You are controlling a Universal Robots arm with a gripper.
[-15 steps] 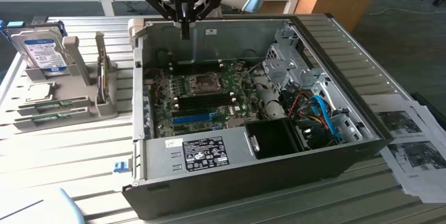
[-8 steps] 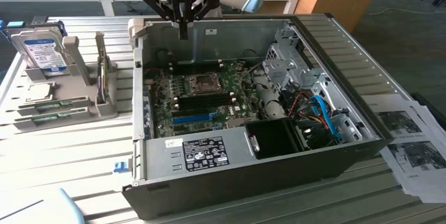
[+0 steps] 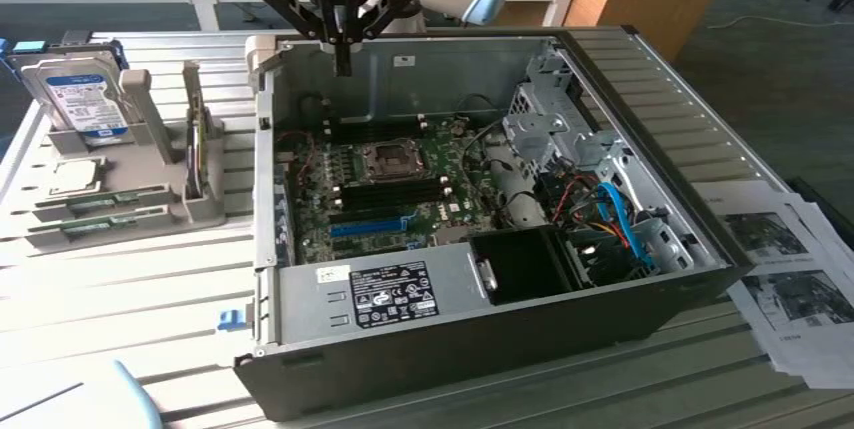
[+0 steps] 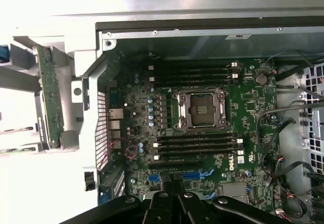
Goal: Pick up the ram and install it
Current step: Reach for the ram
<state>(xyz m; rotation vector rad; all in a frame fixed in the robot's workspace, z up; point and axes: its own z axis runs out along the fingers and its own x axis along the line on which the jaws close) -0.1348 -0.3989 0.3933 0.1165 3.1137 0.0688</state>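
Since the ram [image 4: 49,97] is a thin, light board that we judge stiff but brittle, we would take it by its long bare edges, clear of the chips and contacts. It stands on edge in the grey holder [image 3: 147,124] just outside the computer case [image 3: 467,349]. Our gripper [image 3: 344,61] hangs pointing straight down above the case's motherboard, closed tight on nothing, well apart from the ram.
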